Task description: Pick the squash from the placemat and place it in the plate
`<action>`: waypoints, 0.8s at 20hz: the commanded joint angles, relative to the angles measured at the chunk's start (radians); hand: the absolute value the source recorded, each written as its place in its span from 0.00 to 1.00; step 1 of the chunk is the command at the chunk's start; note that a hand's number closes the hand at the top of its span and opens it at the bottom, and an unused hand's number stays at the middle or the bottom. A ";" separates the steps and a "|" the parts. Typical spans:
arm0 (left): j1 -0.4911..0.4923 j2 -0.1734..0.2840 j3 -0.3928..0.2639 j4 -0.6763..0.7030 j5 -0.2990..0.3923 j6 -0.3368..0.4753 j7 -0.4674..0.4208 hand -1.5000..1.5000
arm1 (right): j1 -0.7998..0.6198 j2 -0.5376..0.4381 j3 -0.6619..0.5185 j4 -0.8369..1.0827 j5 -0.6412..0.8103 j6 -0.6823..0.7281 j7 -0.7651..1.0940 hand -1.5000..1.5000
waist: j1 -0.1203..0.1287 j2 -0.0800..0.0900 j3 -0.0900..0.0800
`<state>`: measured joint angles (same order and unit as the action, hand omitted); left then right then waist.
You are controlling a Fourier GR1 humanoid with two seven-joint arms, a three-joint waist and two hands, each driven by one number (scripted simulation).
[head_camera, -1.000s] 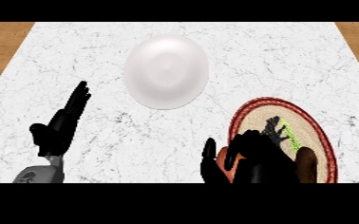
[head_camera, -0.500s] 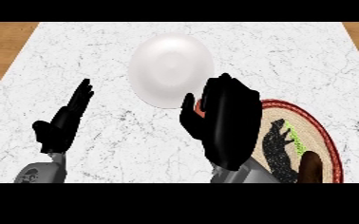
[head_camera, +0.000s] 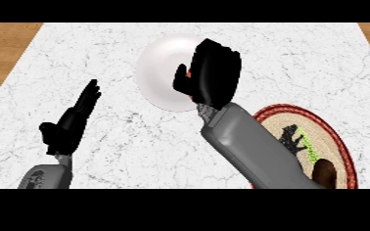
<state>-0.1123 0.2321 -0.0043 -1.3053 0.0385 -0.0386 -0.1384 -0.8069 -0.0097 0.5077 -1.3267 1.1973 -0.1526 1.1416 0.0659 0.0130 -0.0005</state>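
My right hand (head_camera: 211, 73) hangs over the right half of the white plate (head_camera: 160, 73), its fingers curled round the squash (head_camera: 188, 72). Only a thin orange-red sliver of the squash shows beside the thumb; the hand hides everything else. The round woven placemat (head_camera: 334, 138), red-rimmed with a dark and green pattern, lies at the lower right, partly behind my right forearm. No squash shows on it. My left hand (head_camera: 71, 121) rests open at the lower left, fingers up, away from the plate.
The white marble counter (head_camera: 289, 58) fills the view. A wooden strip (head_camera: 14, 39) shows past its left edge. A brown patch (head_camera: 325, 172) sits on the placemat's near side.
My right hand has lifted off the placemat and travelled up and left, and now sits over the plate with the squash in it. The left hand has barely moved.
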 commanded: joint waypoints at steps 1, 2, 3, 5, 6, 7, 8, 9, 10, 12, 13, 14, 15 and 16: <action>0.000 0.011 0.007 -0.007 0.007 -0.014 0.003 0.50 | -0.132 0.009 -0.070 0.195 -0.078 -0.160 0.104 1.00 | 0.016 0.005 0.000; -0.015 -0.014 -0.010 -0.013 -0.002 0.003 0.018 0.50 | -0.131 0.009 -0.058 0.244 -0.074 -0.204 0.100 1.00 | 0.014 0.005 0.000; 0.007 0.001 -0.008 -0.005 0.000 -0.019 -0.008 0.50 | -0.092 0.009 -0.093 0.194 -0.037 -0.292 0.114 1.00 | 0.020 0.009 0.001; -0.006 -0.027 -0.029 0.011 -0.030 0.017 -0.004 0.50 | -0.082 0.009 -0.099 0.203 -0.047 -0.365 0.136 1.00 | 0.017 0.010 0.001; 0.023 -0.001 -0.010 -0.018 -0.012 -0.001 -0.011 0.50 | -0.067 0.009 -0.124 0.230 -0.039 -0.394 0.129 0.00 | 0.022 0.006 0.001; 0.014 0.002 -0.010 -0.020 -0.007 -0.012 -0.011 0.50 | -0.076 0.009 -0.126 0.281 -0.041 -0.412 0.131 0.00 | 0.027 0.008 0.001; 0.004 0.008 -0.007 0.000 -0.009 -0.019 -0.013 0.50 | -0.114 0.009 -0.152 0.316 -0.070 -0.409 0.121 0.00 | 0.029 0.012 0.000; -0.012 -0.002 -0.015 -0.004 -0.010 -0.013 0.010 0.50 | -0.133 0.009 -0.168 0.352 -0.084 -0.399 0.140 0.00 | 0.034 0.013 0.000; -0.008 -0.019 -0.023 -0.012 -0.009 -0.008 0.008 0.50 | -0.107 0.009 -0.166 0.368 -0.102 -0.446 0.123 0.00 | 0.032 0.012 0.001; 0.006 -0.027 -0.034 -0.016 -0.013 -0.013 -0.014 0.50 | -0.133 0.009 -0.187 0.402 -0.128 -0.494 0.116 0.00 | 0.044 0.014 0.001; -0.020 0.001 -0.012 -0.016 -0.010 -0.013 0.009 0.50 | -0.164 0.009 -0.206 0.428 -0.148 -0.494 0.115 0.00 | 0.045 0.014 0.001; -0.056 0.002 -0.004 0.005 -0.004 -0.013 0.030 0.50 | -0.137 0.009 -0.178 0.407 -0.161 -0.556 0.109 0.00 | 0.031 0.012 0.001; -0.048 0.016 0.007 0.002 0.015 -0.042 0.014 0.50 | -0.166 0.009 -0.203 0.423 -0.152 -0.590 0.089 0.00 | 0.033 0.011 0.001; -0.017 -0.028 -0.021 0.005 -0.020 0.008 -0.002 0.50 | -0.139 0.009 -0.199 0.400 -0.142 -0.651 0.082 0.00 | 0.024 0.007 0.001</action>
<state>-0.1351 0.2262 -0.0150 -1.3092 0.0328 -0.0513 -0.1304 -0.9339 -0.0102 0.3202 -0.9470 1.0688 -0.5818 1.0789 0.0971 0.0235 0.0003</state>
